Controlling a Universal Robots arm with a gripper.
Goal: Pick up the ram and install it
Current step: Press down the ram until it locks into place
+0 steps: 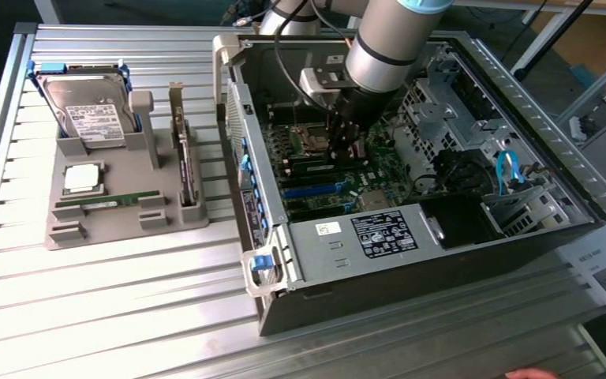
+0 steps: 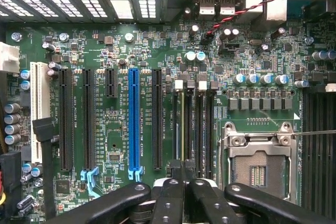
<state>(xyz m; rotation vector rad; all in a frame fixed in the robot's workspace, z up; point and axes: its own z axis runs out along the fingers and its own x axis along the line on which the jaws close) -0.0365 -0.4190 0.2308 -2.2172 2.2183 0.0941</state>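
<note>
Gripper (image 1: 343,146) at upper centre, inside the case (image 1: 555,237) over the memory slots (image 2: 191,124); grip closed, whether it holds anything unreadable; another ram (image 1: 108,201) lies flat far left on the tray (image 1: 124,229), long axis left-right.

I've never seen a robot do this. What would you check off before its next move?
1. Computer case open: ok.
2. Gripper over the memory slots: ok.
3. Ram in the gripper: cannot tell.
4. Ram off the tray: ok, the green stick there is another one.
5. Red cable away from the slots: ok.
</note>
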